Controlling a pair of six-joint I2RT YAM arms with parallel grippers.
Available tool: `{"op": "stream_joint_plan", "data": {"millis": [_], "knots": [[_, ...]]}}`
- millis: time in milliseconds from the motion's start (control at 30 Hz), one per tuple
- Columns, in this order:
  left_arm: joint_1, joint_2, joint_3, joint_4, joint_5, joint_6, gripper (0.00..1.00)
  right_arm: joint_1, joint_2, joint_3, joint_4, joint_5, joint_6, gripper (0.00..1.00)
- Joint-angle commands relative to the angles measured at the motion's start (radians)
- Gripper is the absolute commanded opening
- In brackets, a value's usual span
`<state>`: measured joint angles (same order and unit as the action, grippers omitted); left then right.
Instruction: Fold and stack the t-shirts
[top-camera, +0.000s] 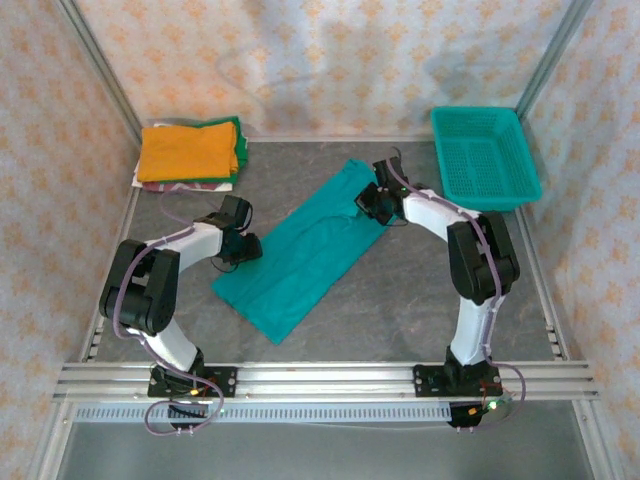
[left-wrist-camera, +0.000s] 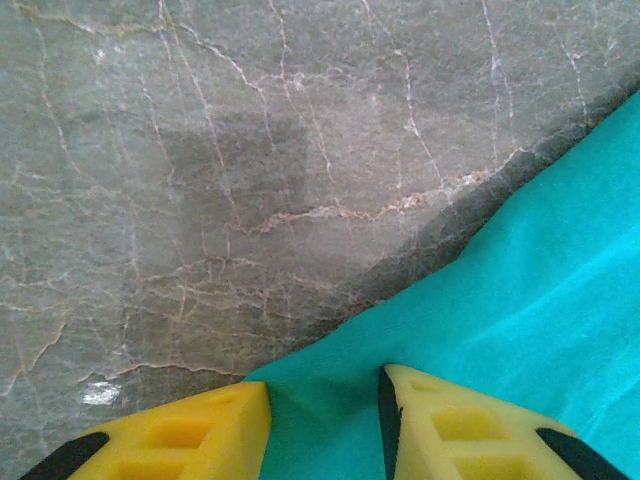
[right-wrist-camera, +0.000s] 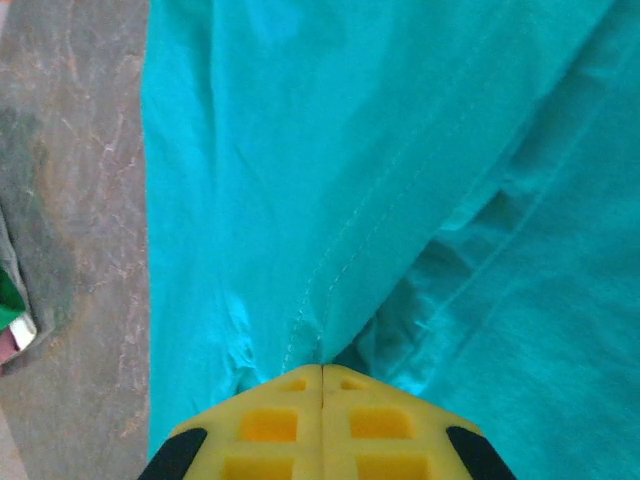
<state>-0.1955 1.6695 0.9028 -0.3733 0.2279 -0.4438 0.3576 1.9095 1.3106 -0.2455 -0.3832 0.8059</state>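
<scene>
Teal t-shirt lies flat, diagonal, mid counter. Right claw clenched on cloth near far end. Left claw half-released, astride left edge, not pinching. Risk: one-sided pull drags shirt, so fold comes crooked.

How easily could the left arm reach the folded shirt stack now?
Probably yes: bare table lies between the left pincer and the folded stack. Its fingers straddle the edge of the teal shirt, so it must lift first.

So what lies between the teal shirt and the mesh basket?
In the top view, the right arm crosses the gap between teal shirt and basket; the rest is bare grey table.
</scene>
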Motion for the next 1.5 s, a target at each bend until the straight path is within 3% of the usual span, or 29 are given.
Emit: {"op": "stream_joint_plan", "data": {"millis": [0,433,633,833,1133,1333,1467], "knots": [[0.005,0.044,-0.005,-0.006,-0.008,0.013,0.36,0.010,-0.060,-0.030,-0.036,0.026,0.024,0.00],[0.006,0.010,-0.012,-0.016,-0.009,0.013,0.37,0.017,0.015,-0.067,-0.040,0.107,-0.001,0.02],[0.005,-0.016,-0.013,-0.010,0.017,0.001,0.37,0.017,-0.049,-0.037,-0.102,0.149,-0.050,0.16],[0.009,-0.006,-0.014,0.005,0.029,-0.002,0.37,0.017,-0.130,0.002,-0.171,0.237,-0.107,0.19],[0.015,-0.011,-0.056,0.001,0.048,-0.010,0.38,0.017,0.072,0.174,-0.218,0.245,-0.136,0.03],[0.000,-0.042,-0.121,-0.003,0.128,-0.022,0.38,0.017,0.200,0.250,-0.201,0.230,-0.122,0.02],[-0.054,-0.129,-0.168,-0.045,0.120,-0.024,0.38,0.017,0.278,0.281,-0.177,0.203,-0.111,0.01]]}}
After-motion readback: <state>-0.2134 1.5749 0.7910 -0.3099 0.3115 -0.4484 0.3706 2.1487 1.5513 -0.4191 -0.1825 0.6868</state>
